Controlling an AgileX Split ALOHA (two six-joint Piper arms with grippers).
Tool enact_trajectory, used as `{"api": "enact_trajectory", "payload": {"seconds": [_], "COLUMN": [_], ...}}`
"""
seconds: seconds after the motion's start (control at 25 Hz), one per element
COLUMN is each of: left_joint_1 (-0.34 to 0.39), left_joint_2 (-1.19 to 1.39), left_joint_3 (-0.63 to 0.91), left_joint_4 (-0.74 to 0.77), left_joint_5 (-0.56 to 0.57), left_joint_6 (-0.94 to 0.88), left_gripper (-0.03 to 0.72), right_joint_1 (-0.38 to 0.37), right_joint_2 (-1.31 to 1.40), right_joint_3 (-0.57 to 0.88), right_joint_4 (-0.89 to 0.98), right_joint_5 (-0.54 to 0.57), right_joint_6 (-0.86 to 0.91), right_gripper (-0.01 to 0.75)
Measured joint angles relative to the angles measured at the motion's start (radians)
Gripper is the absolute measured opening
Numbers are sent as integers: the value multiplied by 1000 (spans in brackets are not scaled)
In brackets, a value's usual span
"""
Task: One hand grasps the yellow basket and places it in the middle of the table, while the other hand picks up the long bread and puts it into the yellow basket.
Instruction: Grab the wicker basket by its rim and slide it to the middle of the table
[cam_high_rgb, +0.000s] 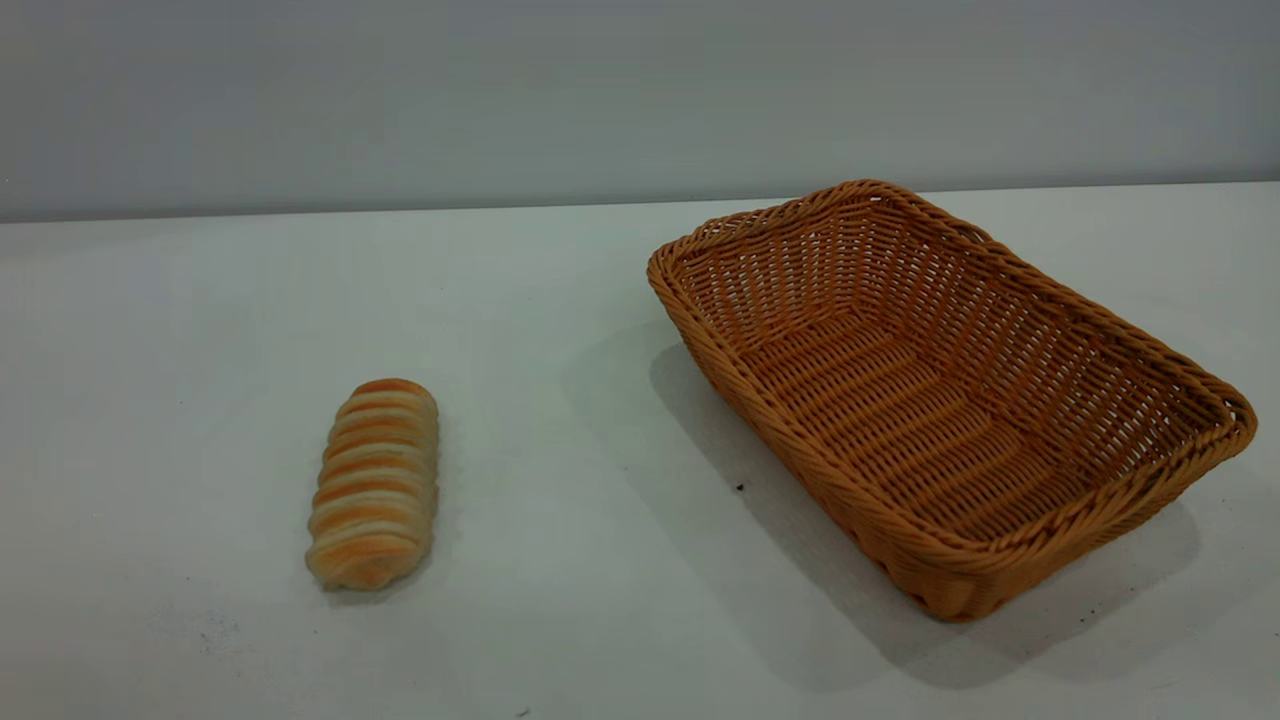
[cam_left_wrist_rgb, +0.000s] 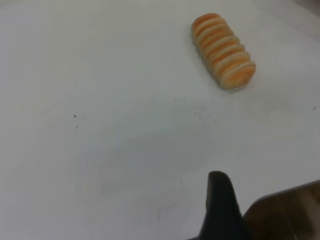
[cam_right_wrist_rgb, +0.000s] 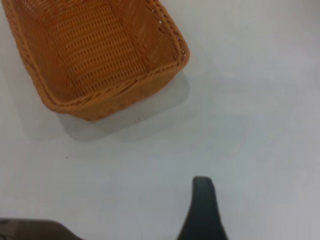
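The exterior view shows the white table (cam_high_rgb: 560, 300) with no arm or gripper in sight. The long bread (cam_high_rgb: 374, 484) lies flat on the left half of the table, its length running roughly toward and away from the camera. The yellow basket (cam_high_rgb: 940, 390) stands upright on the right half, set at an angle, one corner near the back edge of the table and another toward the front right. Bread and basket are well apart with bare tabletop between them, and the basket holds nothing.

Only the wrist views show the grippers. In the left wrist view one black fingertip of the left gripper (cam_left_wrist_rgb: 218, 200) hangs above bare table, clear of the long bread (cam_left_wrist_rgb: 223, 50), which lies farther off untouched. In the right wrist view one dark fingertip of the right gripper (cam_right_wrist_rgb: 202, 207) is over bare table near one end of the yellow basket (cam_right_wrist_rgb: 120, 97), not touching it. Each view shows a single finger, so whether either gripper is spread or closed cannot be told
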Motion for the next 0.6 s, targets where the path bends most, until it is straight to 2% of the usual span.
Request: {"api": "enact_trajectory", "payload": {"seconds": [0.6], "left_joint_1": [-9], "left_joint_2": [0], "left_joint_3": [0], "left_joint_4": [-1], "left_joint_5": [0], "left_joint_6": [0], "left_gripper": [554], "right_joint_1": [11], "right_joint_2": [0], "right_joint_3": [0], "right_joint_4": [0], "right_joint_5": [0], "right_joint_6": [0], "right_gripper": [585]}}
